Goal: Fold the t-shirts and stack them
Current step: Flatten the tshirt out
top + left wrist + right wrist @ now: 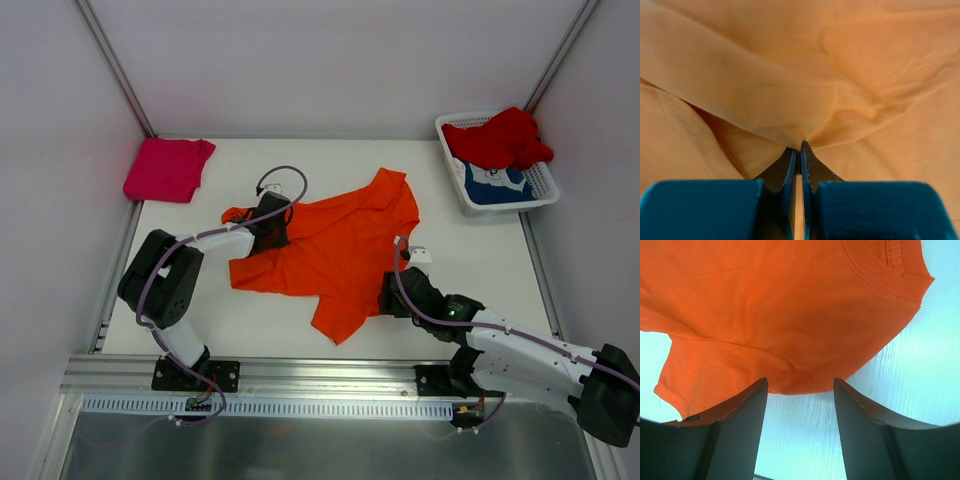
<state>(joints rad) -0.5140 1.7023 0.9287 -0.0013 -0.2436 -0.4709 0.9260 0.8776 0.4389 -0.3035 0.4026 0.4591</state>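
My left tool (799, 150) is pinched tight on a raised fold of the orange t-shirt (340, 245), at that shirt's hem end. My right tool (800, 385) stands with its jaws wide apart, gripping nothing, just off the orange t-shirt's near right edge, and the ribbed collar shows ahead of it. The white worktop (480, 260) carries the orange t-shirt spread out and rumpled. A white lattice basket (543, 182) stands well to the right of the orange t-shirt and farther back. A magenta t-shirt (167, 168) lies folded well to its left, also farther back. In the basket, a red t-shirt (500, 138) is heaped over a blue t-shirt (510, 190) with white print.
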